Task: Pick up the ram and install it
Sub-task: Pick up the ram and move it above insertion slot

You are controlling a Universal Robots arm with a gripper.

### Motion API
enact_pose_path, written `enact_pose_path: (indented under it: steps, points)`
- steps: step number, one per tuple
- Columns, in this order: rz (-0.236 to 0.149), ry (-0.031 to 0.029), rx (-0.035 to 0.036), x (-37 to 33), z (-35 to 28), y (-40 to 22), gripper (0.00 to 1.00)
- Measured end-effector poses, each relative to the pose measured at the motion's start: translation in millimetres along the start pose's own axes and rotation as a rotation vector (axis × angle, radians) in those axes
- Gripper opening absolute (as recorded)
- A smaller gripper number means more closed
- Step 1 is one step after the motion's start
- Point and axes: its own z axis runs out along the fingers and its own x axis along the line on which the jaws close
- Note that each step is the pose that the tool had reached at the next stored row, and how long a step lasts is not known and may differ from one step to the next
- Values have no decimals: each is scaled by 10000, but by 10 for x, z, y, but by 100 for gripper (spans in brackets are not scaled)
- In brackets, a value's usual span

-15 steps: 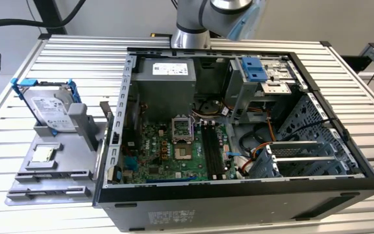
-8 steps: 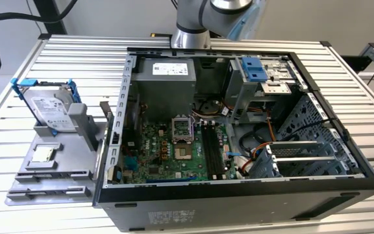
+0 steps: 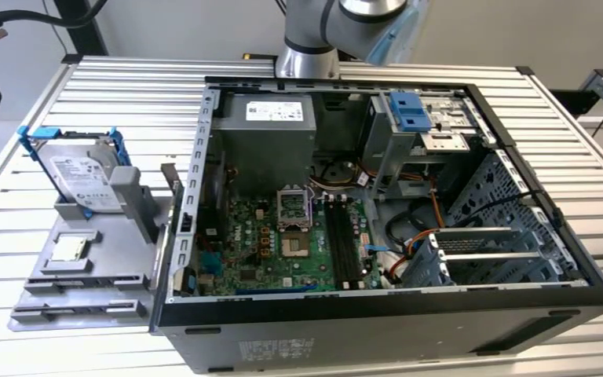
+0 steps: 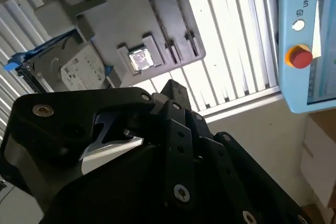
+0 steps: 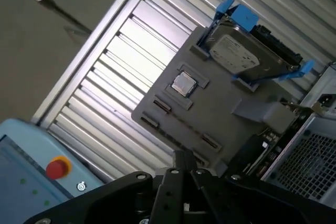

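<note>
**One case, one tray, one gripper held aloft**

One open computer case lies on a slatted metal table. Just beside the case stands one grey tray, carrying one hard drive in a blue frame and one square processor chip. Inside the case run long black memory slots (their number is hard to count).

One arm rises at the case's far edge. In both wrist views the gripper hangs apart from the tray, its fingertips drawn together with nothing seen between them. Where the ram lies, I cannot tell.

Off the table's edge sits one pale blue pendant with one red button.
</note>
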Motion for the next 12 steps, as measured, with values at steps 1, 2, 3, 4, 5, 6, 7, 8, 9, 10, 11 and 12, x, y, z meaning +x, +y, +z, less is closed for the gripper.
enact_pose_path:
  steps: [1, 2, 3, 4, 5, 6, 7, 8, 9, 10, 11, 12]
  points:
    - [-179, 9, 0, 0, 0, 0, 0]
    - [-365, 19, -1, 0, -1, 0, 0]
    - [-544, 27, -2, 0, 0, 0, 0]
    - [-723, 35, -3, 0, 0, 0, 0]
    - [-915, 45, -3, 0, 0, 0, 0]
    - [-1093, 53, -4, 0, 0, 0, 0]
    - [-1268, 61, -5, 0, 0, 0, 0]
    - [-1463, 71, -6, 0, 0, 0, 0]
    - [-1643, 80, -6, 0, -1, 0, 0]
    - [-1824, 89, -7, 0, 0, 0, 0]
    - [-2002, 98, -8, 0, 0, 0, 0]
    - [-2188, 106, -9, 0, 0, 0, 0]
